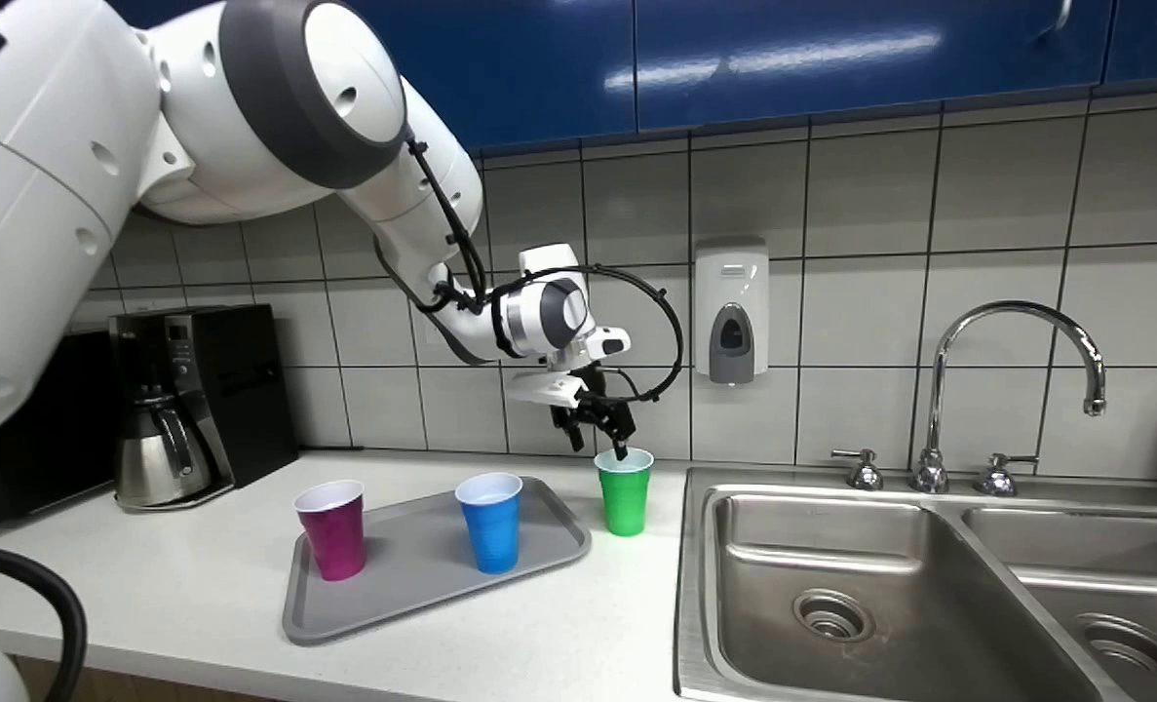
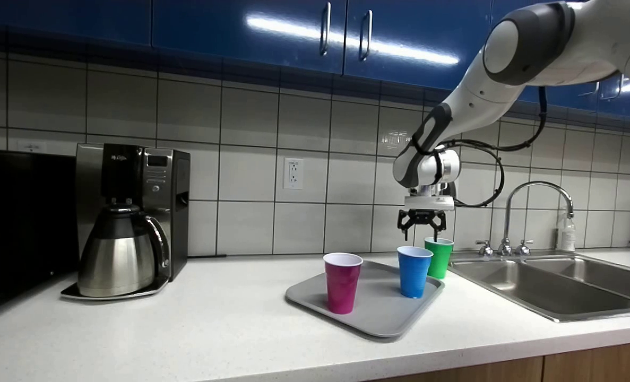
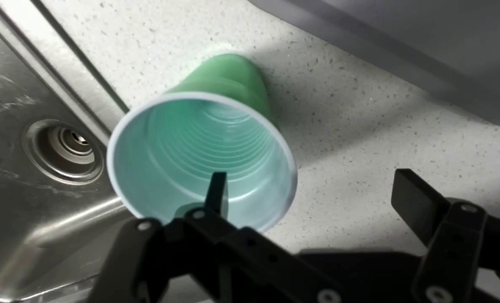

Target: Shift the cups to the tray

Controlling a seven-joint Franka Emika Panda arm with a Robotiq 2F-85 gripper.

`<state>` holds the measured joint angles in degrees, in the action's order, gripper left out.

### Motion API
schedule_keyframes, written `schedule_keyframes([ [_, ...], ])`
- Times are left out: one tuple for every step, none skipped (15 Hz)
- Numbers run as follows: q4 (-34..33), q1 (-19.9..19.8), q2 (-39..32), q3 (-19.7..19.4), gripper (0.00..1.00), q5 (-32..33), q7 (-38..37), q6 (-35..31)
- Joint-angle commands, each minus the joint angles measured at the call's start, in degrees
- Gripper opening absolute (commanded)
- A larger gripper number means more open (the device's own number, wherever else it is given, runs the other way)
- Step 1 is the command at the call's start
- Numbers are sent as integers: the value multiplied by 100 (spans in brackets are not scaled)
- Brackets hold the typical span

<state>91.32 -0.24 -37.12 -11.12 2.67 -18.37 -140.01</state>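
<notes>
Green plastic cup (image 1: 625, 499), one: standing upright on the tabletop (image 1: 198, 580), just beyond the grey tray (image 1: 417, 546), between 2 and 3 o'clock of it in an exterior view. Magenta cup (image 1: 333, 534), one: standing upright on the tray, toward 9 o'clock. Blue cup (image 1: 491, 525), one: standing upright on the tray, toward 3 o'clock. Progress, by judgement: two cups are counting as done; the green cup is awaiting transfer. Jaws, one pair: standing wide apart, pinching nothing. In the wrist view the green cup is sitting between 9 and 10 o'clock of their midpoint; one fingertip (image 3: 216, 191) is hanging over its mouth, depth unclear, the other toward 3 o'clock, clear of it.
</notes>
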Motion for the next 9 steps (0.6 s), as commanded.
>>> schedule_keyframes([
  [-131,46,-148,-66,100,100,-215,143],
  [-122,46,-168,-63,100,97,-205,131],
  [-116,37,-179,-52,100,88,-176,113],
  [-103,16,-183,-24,75,66,-122,83],
  [-97,-3,-181,2,74,41,-80,84],
  [-92,-3,-182,2,65,41,-77,73],
  [-101,-6,-189,3,58,37,-75,77],
  [-104,-7,-191,2,49,37,-75,80],
  [-130,-37,-201,39,42,-4,-31,161],
])
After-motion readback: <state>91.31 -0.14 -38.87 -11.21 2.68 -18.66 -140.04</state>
